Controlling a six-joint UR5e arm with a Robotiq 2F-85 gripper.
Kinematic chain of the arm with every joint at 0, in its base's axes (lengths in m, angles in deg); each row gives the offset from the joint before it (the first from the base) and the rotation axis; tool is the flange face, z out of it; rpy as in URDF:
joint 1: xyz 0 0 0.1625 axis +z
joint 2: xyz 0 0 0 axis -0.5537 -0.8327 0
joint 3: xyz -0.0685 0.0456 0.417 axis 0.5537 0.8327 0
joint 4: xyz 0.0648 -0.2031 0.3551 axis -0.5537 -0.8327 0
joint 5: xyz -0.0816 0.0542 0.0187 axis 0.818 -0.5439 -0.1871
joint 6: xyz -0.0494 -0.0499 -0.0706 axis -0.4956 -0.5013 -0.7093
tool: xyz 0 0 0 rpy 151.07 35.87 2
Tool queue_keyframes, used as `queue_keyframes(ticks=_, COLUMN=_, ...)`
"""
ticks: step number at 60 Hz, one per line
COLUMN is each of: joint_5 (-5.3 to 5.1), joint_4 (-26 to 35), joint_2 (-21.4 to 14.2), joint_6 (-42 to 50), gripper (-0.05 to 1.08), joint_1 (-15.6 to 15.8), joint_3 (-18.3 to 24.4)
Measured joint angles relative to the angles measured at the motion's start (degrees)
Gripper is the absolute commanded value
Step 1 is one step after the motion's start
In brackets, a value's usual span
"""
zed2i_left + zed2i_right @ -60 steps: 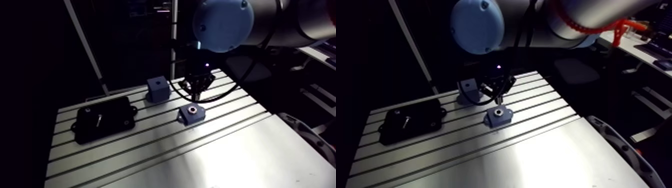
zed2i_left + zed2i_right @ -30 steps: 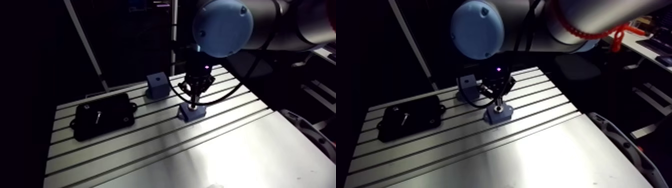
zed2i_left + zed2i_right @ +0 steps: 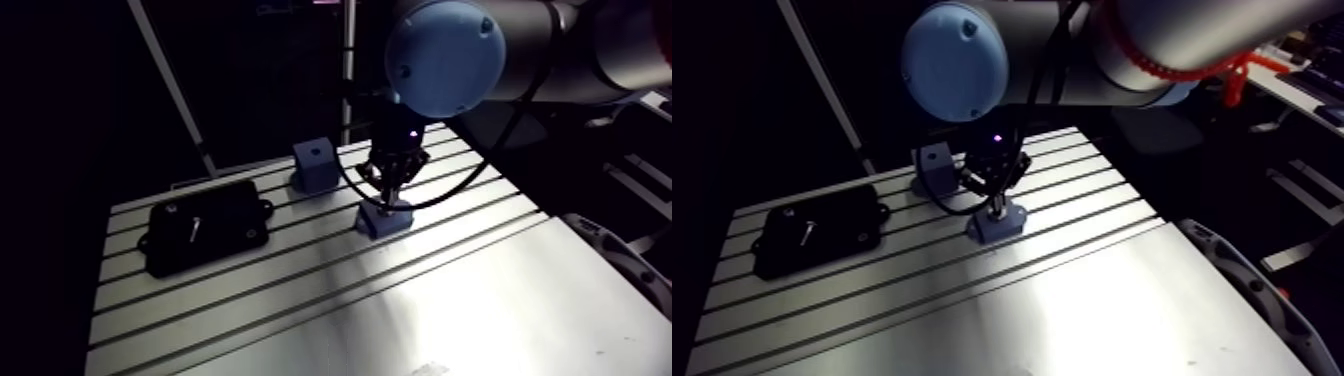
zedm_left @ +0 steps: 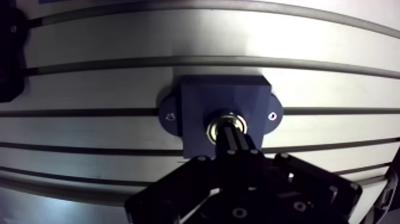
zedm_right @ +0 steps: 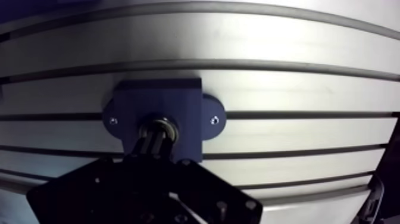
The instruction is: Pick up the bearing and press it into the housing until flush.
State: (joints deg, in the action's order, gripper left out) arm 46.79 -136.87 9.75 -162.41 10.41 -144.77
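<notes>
Wrist view shows the gripper [image 4: 229,136] clenched empty, its closed tip set squarely on the bearing [image 4: 226,118] in the blue housing [image 4: 202,98], likely to push it flush.

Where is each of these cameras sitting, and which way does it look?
Arm view: stands fixed off the robot, looks down across the table; shows a light-blue joint cap and the gripper.
Wrist view: sits on the wrist, looks down past the gripper at the bearing.
Shared: both show the blue housing under the gripper.
</notes>
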Motion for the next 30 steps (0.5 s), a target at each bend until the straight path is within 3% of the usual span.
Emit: queue_keyframes(ticks=30, joint_5=-0.2, joint_4=-0.19, joint_2=0.57, joint_6=-0.11, gripper=1.08, joint_1=0.07, joint_3=0.0)
